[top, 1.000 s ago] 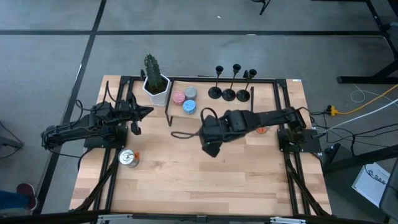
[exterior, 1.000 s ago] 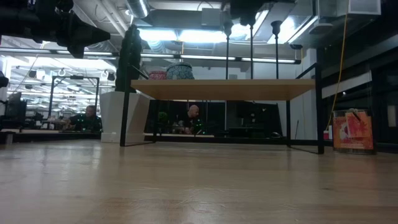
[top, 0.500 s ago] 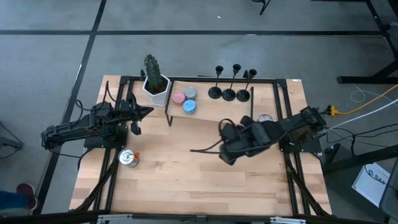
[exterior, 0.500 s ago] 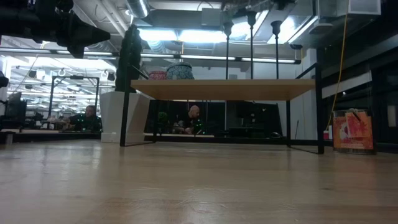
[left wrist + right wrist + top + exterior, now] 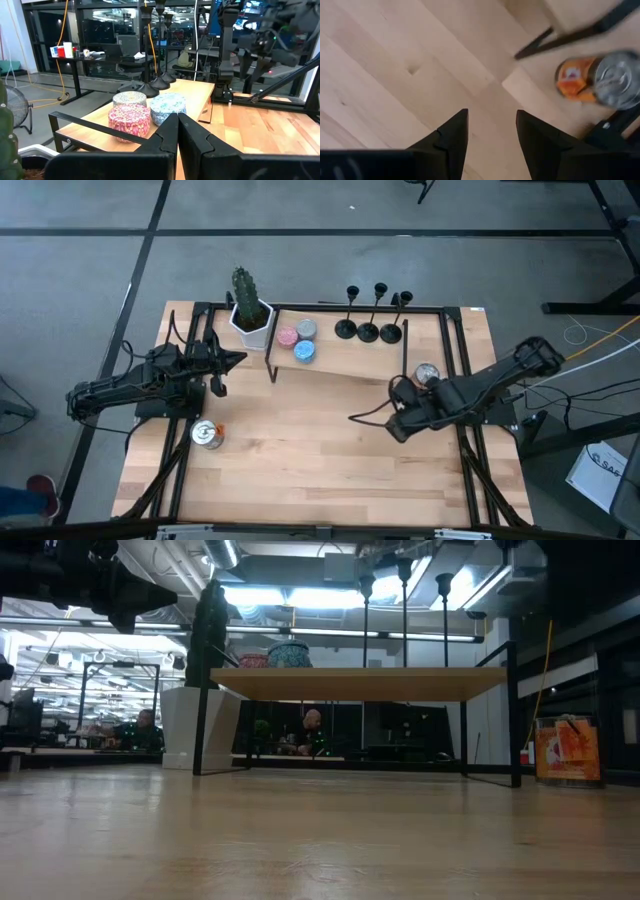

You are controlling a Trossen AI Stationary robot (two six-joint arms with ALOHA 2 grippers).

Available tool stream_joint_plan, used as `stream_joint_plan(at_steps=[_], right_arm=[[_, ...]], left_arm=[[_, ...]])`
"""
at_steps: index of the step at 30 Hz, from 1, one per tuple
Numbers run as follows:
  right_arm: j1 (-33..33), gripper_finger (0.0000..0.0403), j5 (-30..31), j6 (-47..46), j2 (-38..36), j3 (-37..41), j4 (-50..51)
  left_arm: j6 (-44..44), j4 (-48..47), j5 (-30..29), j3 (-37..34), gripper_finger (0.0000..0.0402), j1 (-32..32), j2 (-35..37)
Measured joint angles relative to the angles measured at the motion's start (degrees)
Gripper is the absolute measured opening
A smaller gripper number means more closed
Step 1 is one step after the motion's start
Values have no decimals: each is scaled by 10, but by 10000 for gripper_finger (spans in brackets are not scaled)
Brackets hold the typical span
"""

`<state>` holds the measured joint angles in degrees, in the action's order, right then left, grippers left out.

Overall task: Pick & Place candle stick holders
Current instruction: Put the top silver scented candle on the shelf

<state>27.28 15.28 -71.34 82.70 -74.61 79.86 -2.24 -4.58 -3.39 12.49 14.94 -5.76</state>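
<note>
The right gripper [image 5: 398,423] sat over bare wood near the desk's right edge, roughly midway between the front and back edges. Its jaws stood partly apart with nothing between them; the right wrist view showed only planks in the gap between its fingers [image 5: 451,137]. Just beside it, toward the back right, a can [image 5: 427,373] with an orange label stood on the desk [image 5: 300,470]. That one wasn't part of the job.

The three candle stick holders [image 5: 368,330] stood in a tight row on the raised shelf [image 5: 340,352] along the desk's back edge, bases nearly touching, well apart from the gripper. The tins [image 5: 297,340] sat at the shelf's left end, with a cactus pot [image 5: 250,318] past them at the back left.

The left gripper [image 5: 238,359] was parked near the shelf's left end, fingers pressed fully together and holding nothing. A second can [image 5: 207,434] stood near the desk's left edge.

Honestly, it read like the right arm was between picks. To do the next reach well, it would probably want to spread the jaws wider, come at the rightmost holder from the open side, and close on the thin stem low down, so the neighbours wouldn't get tipped. Those stems look top-heavy and easy to knock.
</note>
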Motion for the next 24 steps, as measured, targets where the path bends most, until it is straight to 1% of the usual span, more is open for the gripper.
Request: stream_joint_plan(at_steps=[5, 10, 16, 22, 24], right_arm=[[10, 167, -6, -40, -23, 57, -14], [7, 167, -10, -64, -23, 80, -9], [4, 167, -10, -60, -23, 110, 14], [3, 167, 3, -62, -23, 135, -2], [-2, 167, 10, -101, -23, 144, -15]], left_arm=[[0, 0, 0, 0, 6, 0, 0], [0, 0, 0, 0, 6, 0, 0], [0, 0, 0, 0, 6, 0, 0], [0, 0, 0, 0, 6, 0, 0], [0, 0, 0, 0, 6, 0, 0]])
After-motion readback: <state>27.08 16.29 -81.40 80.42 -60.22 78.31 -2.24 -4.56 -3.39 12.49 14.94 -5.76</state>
